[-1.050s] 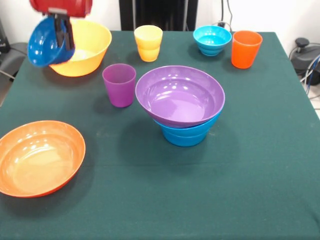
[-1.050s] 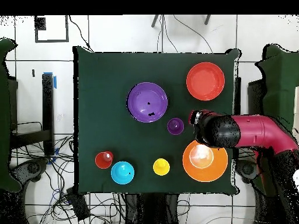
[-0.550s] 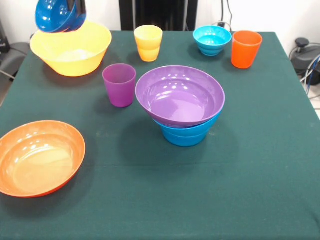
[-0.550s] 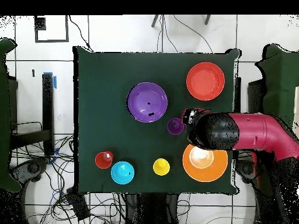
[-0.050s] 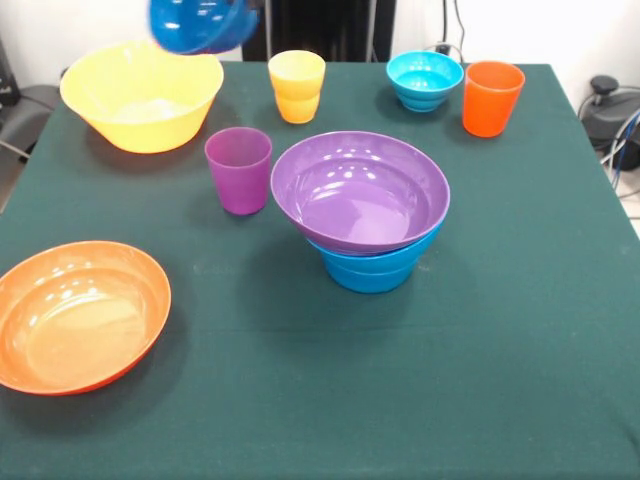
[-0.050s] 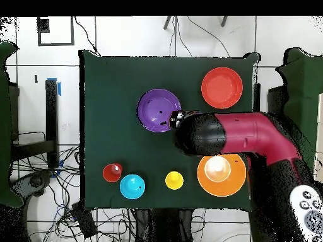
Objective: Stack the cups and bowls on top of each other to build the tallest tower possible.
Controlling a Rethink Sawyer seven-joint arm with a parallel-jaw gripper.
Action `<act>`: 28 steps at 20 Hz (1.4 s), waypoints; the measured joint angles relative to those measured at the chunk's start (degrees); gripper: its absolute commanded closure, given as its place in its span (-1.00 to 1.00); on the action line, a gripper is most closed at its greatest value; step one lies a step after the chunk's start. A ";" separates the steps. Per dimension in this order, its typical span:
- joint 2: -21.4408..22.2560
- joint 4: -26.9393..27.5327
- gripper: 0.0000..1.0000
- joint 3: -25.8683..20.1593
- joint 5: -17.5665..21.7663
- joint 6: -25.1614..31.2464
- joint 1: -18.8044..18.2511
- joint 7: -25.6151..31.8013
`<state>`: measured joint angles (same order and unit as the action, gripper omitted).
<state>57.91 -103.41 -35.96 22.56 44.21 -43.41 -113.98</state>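
Gripper itself hidden: the front view shows only a dark blue bowl [image 5: 203, 24] hanging in the air at the top edge; overhead, the arm [image 6: 240, 135] covers its own tip. The bowl must be carried, but I cannot tell from these views how the fingers sit on it.

Carried bowl hangs high above the table [image 5: 500, 350], tilted, between the yellow bowl [image 5: 141, 94] and the yellow cup [image 5: 296, 86]. Overhead, the arm's end lies just beside the purple bowl [image 6: 158, 109].

Tower so far: purple bowl nested on a blue bowl [image 5: 372, 268], mid-table. Only 2 pieces visible; the blue base may be more than 1 bowl, cannot separate them.

Loose items: purple cup [image 5: 239, 169] just beside the tower; orange bowl [image 5: 80, 314] near the front corner; cyan bowl [image 5: 425, 80] and orange cup [image 5: 492, 97] at the far edge.

Judged step: transport of the dark blue bowl toward the tower.

Risks:
1. Bowl is tilted; released like that it could land on its rim and slide inside the glossy purple bowl instead of seating.
2. Purple bowl overhangs its narrower base; an off-centre placement could tip it.
3. Purple cup stands close to the approach path; a low pass could knock it.
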 measured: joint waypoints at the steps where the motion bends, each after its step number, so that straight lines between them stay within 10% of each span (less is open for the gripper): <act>1: 0.03 -0.05 1.00 0.02 -0.32 0.00 0.61 0.00; 28: -6.52 -0.48 1.00 9.94 -4.03 -13.03 16.44 -2.17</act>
<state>51.40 -103.89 -26.02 18.53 31.18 -26.97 -116.15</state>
